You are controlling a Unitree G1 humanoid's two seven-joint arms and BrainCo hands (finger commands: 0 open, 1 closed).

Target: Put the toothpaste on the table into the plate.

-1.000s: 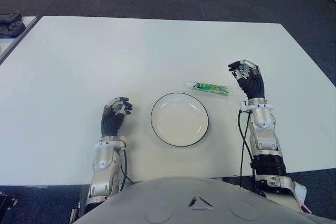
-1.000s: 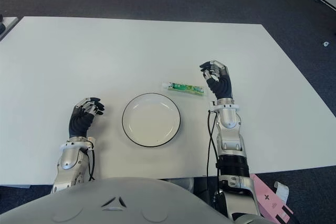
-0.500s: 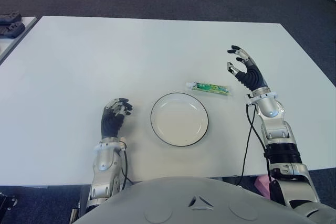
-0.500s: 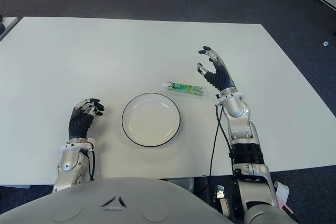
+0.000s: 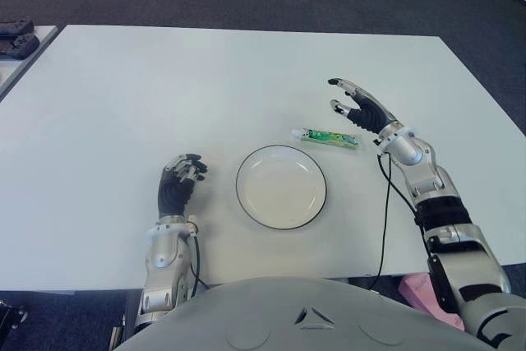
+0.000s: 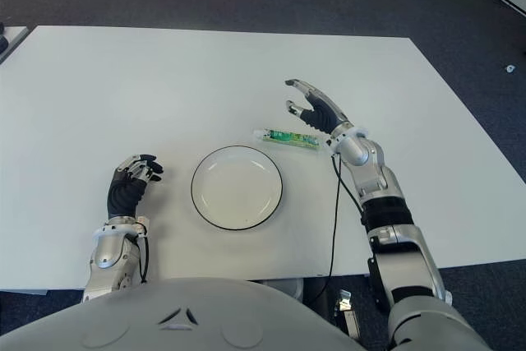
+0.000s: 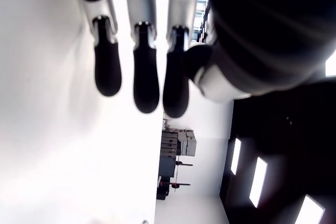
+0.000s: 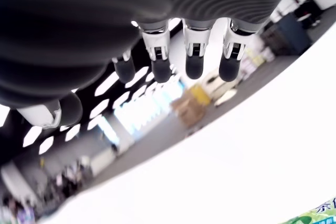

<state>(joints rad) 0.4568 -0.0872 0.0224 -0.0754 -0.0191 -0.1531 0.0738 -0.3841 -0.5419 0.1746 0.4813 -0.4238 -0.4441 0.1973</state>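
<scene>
Toothpaste (image 5: 329,137) lies on the table (image 5: 164,88) just beyond the empty plate (image 5: 281,187), ungrasped, as we hover our right hand (image 5: 359,109) over it, fingers spread, left hand (image 5: 180,183) curled idle beside the plate's left.

Toothpaste (image 5: 329,137) print seemingly illegible.

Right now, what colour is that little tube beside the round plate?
The small toothpaste tube is green with a white cap, clearest in the left eye view.

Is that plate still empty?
Empty: the plate shows only its bare white inside; the toothpaste lies on the table beside it.
</scene>
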